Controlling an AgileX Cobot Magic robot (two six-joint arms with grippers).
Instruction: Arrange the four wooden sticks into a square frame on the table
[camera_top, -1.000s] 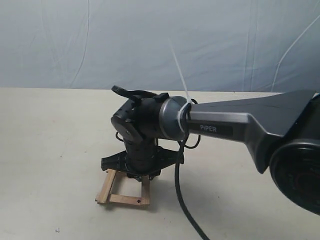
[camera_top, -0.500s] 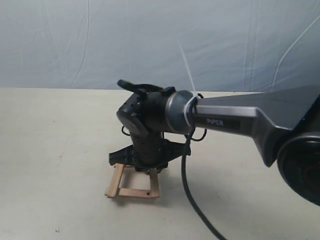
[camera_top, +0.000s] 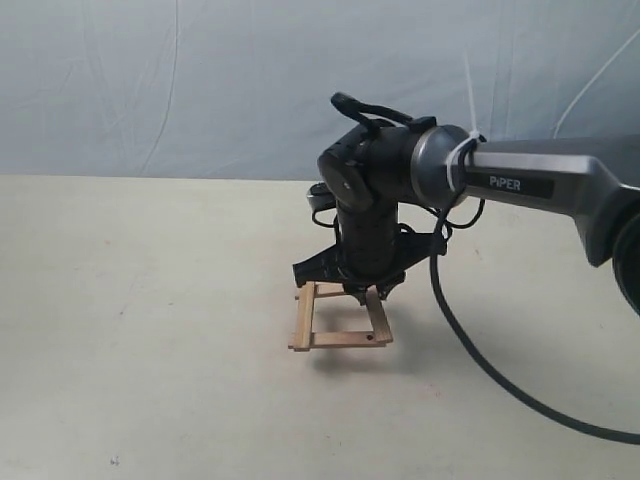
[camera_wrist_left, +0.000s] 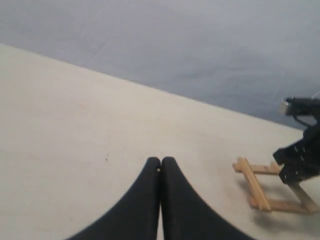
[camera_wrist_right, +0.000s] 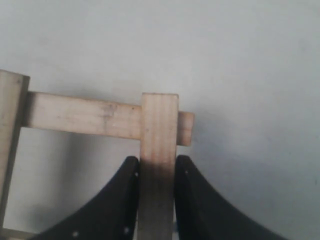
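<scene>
The four wooden sticks form the square frame (camera_top: 340, 339) held up off the table (camera_top: 150, 350). My right gripper (camera_top: 365, 291) comes down over the frame's far right corner, shut on the right-hand stick (camera_top: 379, 317). The right wrist view shows this stick (camera_wrist_right: 159, 130) pinched between the two black fingers (camera_wrist_right: 125, 195), its end lapping over a cross stick (camera_wrist_right: 82, 116). My left gripper (camera_wrist_left: 160, 161) hangs shut and empty over bare table, with the frame (camera_wrist_left: 257, 187) off to one side. The left gripper is outside the exterior view.
A wrinkled blue-grey backdrop sheet (camera_top: 200, 80) rises behind the table's far edge. The right arm's black cable (camera_top: 480, 365) trails over the table to the right of the frame. The right arm (camera_top: 540, 185) reaches in from the right.
The right gripper has moved right and toward the backdrop, and the whole square frame has shifted with it from the front left to near the middle.
</scene>
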